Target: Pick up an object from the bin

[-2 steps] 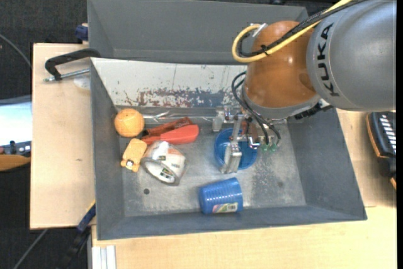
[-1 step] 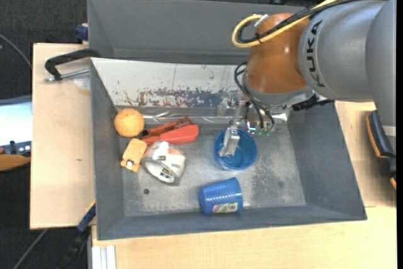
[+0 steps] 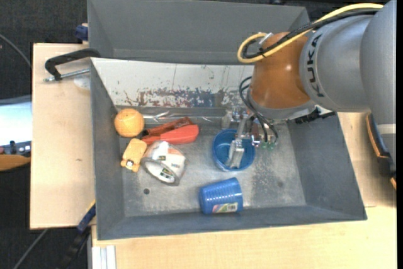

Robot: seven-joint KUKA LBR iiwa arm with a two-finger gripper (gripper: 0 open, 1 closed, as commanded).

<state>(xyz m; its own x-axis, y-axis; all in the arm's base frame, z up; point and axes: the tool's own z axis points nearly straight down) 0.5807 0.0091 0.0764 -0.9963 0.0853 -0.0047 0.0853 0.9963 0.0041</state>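
My gripper [image 3: 239,147] reaches down into a round blue bowl [image 3: 221,153] that sits in the middle of the bin, a little right of centre. Its metal tip is inside the bowl near the right rim. A blue cup [image 3: 221,196] lies on its side near the front wall, just below the bowl. A flat red-orange tool [image 3: 176,132] lies to the bowl's left.
Left of the bowl lie an orange ball [image 3: 128,123], a small yellow block [image 3: 133,154] and a white and grey roundish item [image 3: 164,162]. The arm with its orange cover hangs over the bin's right back part.
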